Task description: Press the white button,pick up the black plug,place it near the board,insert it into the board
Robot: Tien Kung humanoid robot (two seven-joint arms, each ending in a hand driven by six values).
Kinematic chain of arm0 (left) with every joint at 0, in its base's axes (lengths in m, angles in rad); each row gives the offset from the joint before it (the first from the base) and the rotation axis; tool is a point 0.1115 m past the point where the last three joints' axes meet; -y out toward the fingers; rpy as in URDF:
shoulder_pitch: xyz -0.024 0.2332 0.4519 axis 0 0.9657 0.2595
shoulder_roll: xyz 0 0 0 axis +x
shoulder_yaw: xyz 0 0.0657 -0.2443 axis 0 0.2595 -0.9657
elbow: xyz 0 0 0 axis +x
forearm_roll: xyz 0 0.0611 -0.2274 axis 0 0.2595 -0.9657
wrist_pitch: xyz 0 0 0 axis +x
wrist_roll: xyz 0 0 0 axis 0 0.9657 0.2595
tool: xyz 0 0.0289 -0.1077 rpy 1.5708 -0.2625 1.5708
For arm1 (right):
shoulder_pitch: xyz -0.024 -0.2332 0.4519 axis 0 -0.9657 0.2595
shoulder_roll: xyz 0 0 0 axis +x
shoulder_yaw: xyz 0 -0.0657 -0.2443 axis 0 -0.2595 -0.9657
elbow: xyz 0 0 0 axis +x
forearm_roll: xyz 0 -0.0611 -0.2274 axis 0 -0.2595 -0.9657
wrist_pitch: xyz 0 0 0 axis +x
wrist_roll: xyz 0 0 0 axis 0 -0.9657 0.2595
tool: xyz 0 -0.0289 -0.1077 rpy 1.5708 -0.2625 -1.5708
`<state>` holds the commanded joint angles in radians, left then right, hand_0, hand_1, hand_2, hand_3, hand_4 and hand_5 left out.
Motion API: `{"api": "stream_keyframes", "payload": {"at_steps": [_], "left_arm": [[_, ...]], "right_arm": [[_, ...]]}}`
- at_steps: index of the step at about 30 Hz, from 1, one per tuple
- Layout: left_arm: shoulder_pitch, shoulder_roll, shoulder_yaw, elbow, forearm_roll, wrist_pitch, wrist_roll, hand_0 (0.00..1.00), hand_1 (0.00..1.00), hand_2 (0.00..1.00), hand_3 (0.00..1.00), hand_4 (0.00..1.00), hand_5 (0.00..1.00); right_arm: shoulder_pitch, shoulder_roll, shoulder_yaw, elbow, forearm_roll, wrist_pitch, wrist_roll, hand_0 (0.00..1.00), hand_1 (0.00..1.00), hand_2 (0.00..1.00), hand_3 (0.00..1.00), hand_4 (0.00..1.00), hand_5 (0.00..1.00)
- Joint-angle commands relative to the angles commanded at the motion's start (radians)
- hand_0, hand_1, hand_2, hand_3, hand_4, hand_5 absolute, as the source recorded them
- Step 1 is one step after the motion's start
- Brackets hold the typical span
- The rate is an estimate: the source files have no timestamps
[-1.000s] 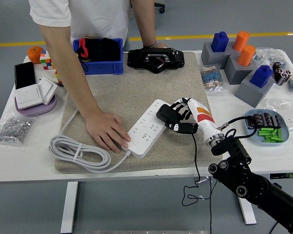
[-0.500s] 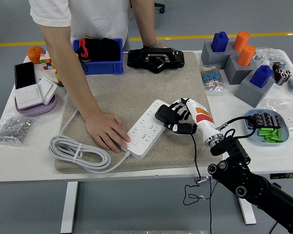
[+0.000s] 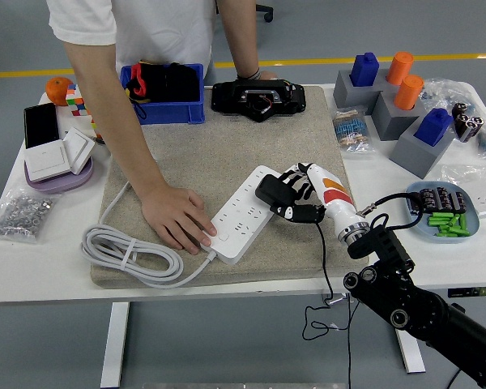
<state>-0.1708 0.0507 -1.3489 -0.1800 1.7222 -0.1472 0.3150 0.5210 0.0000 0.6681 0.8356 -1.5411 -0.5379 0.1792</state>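
Plainly, the risk is a missed socket: if the right hand (image 3: 301, 194) brings the black plug (image 3: 269, 191) down tilted, the prongs could catch on the white power strip (image 3: 245, 212) and skid it along the mat, though a person's hand (image 3: 178, 217) pins the strip's near end. The plug hangs over the strip's far end, clamped in the curled fingers (image 3: 292, 212); whether its prongs touch the strip already I cannot tell.
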Motion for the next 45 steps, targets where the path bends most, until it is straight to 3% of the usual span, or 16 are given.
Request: {"api": "stream_keyframes", "payload": {"at_steps": [15, 16, 21, 22, 27, 28, 45], "left_arm": [[-0.003, 0.000, 0.000, 0.000, 0.001, -0.001, 0.000, 0.688, 0.635, 0.613, 0.633, 0.560, 0.163], [-0.002, 0.000, 0.000, 0.000, 0.001, -0.001, 0.000, 0.691, 0.636, 0.613, 0.633, 0.560, 0.163], [-0.001, 0.000, -0.001, 0.000, 0.002, -0.001, 0.001, 0.691, 0.636, 0.613, 0.633, 0.560, 0.163], [-0.001, 0.000, -0.001, 0.000, 0.002, -0.001, 0.001, 0.688, 0.636, 0.613, 0.633, 0.561, 0.165], [-0.002, -0.001, 0.001, 0.000, -0.002, -0.001, 0.001, 0.688, 0.636, 0.613, 0.633, 0.561, 0.165], [-0.002, -0.001, 0.001, 0.000, -0.001, -0.001, 0.001, 0.688, 0.636, 0.613, 0.633, 0.560, 0.164], [-0.002, -0.004, -0.002, 0.000, 0.003, -0.003, 0.002, 0.689, 0.636, 0.612, 0.634, 0.560, 0.167]], "right_arm": [[0.001, 0.000, -0.010, -0.007, 0.004, -0.001, -0.002, 0.335, 0.321, 0.347, 0.447, 0.850, 0.002], [0.001, 0.000, -0.011, -0.007, 0.005, -0.001, -0.001, 0.483, 0.469, 0.480, 0.552, 0.841, 0.002], [0.001, 0.000, -0.012, -0.004, 0.010, 0.003, 0.006, 0.483, 0.469, 0.480, 0.552, 0.841, 0.002], [0.001, 0.000, -0.012, -0.004, 0.010, 0.004, 0.006, 0.577, 0.560, 0.536, 0.591, 0.956, 0.089], [0.000, 0.000, -0.014, -0.005, 0.018, 0.010, 0.011, 0.577, 0.560, 0.536, 0.591, 0.956, 0.089], [0.000, 0.000, -0.014, -0.005, 0.020, 0.012, 0.011, 0.688, 0.637, 0.618, 0.670, 0.998, 0.137], [-0.002, 0.000, -0.010, -0.004, 0.027, 0.033, 0.007, 0.720, 0.677, 0.665, 0.700, 0.998, 0.207]]}}
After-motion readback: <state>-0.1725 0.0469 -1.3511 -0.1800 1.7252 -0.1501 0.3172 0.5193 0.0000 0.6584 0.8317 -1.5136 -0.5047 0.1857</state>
